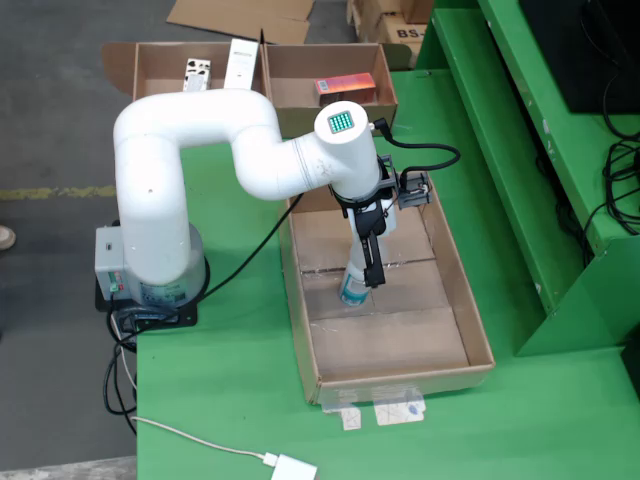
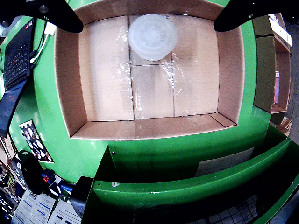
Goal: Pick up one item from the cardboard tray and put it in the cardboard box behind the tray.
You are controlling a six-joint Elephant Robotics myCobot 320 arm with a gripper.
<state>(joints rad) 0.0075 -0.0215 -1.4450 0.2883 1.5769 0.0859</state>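
Black gripper fingers poke in from the top corners of the wrist view, spread wide apart, and the only thing sitting between them is the round white plastic lid of a bottle, seen straight from above near the top centre of that frame. So the gripper is open and not touching anything yet as far as I can tell. In the fixed view the white jointed robot arm reaches over the long shallow cardboard tray in the middle of the frame, with the bottle standing upright on the tray floor right under the tool, partly hidden by the black finger. Rest of the tray looks bare, just taped cardboard panels. Up at the top of the fixed view is the divided cardboard box, with an orange-red packet in its right compartment and a couple of white cartons in the left one. Everything sits on a bright green table. My read: this is the approach-and-grasp step, nothing picked up yet. Next it needs to drop down so the fingers straddle the bottle, squeeze without tipping it, lift clear of the tray wall, then swing toward the box at the top of the frame.
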